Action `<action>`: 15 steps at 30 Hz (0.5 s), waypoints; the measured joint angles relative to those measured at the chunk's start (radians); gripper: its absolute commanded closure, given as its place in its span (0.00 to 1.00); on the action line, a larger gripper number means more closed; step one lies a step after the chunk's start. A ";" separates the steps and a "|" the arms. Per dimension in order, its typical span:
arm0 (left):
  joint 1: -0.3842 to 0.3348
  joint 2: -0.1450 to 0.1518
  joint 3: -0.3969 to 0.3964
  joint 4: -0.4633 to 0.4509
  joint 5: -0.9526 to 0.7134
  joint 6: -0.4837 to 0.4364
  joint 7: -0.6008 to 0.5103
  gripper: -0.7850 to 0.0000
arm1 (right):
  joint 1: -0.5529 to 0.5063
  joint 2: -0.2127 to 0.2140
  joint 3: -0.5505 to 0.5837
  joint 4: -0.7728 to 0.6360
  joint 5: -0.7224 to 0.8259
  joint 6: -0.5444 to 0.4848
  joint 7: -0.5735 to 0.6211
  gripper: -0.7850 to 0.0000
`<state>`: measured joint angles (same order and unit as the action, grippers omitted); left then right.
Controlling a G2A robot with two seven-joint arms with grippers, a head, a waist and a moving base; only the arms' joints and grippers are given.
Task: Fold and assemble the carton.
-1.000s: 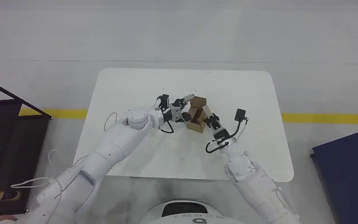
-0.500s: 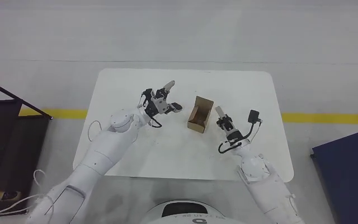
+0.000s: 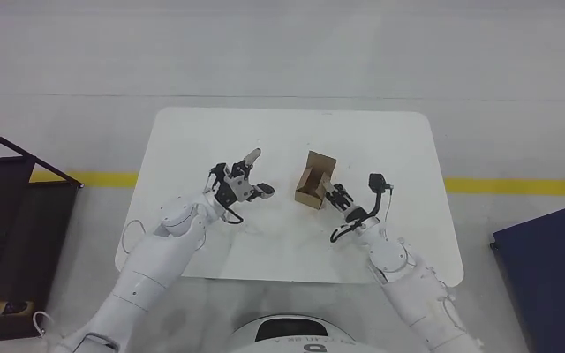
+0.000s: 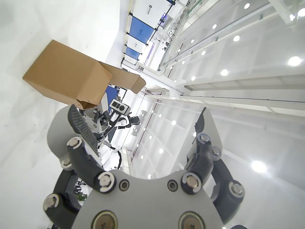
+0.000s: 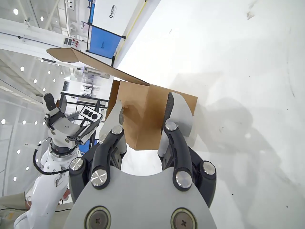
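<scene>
- Left tool (image 3: pixel 256 174) is hovering above the tabletop (image 3: pixel 388 141) with its fingers spread wide, well apart from the carton (image 3: pixel 315 179).
- Right tool (image 5: pixel 144 109) is sitting just beside the carton, with its fingers parted and framing one upright corner; contact cannot be told.
- Carton is standing upright near the tabletop's middle, between the two tools, with its top open and one flap sticking up.
</scene>
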<state>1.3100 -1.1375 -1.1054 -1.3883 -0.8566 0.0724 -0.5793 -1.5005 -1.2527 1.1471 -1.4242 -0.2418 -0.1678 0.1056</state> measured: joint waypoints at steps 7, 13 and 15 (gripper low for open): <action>0.027 0.002 -0.025 -0.024 0.006 0.006 0.001 0.00 | 0.028 -0.002 -0.040 -0.016 -0.152 0.073 0.015 0.56; 0.052 0.008 -0.055 -0.036 0.021 0.009 -0.010 0.00 | 0.050 -0.003 -0.082 -0.099 -0.315 0.238 0.092 0.55; 0.064 0.008 -0.066 -0.041 0.011 0.001 -0.010 0.00 | 0.053 -0.005 -0.102 -0.144 -0.361 0.322 0.131 0.54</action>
<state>1.3737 -1.1295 -1.1716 -1.4289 -0.8454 0.0735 -0.5897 -1.4471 -1.2577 1.0456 -1.5678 -0.6031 0.1546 0.2361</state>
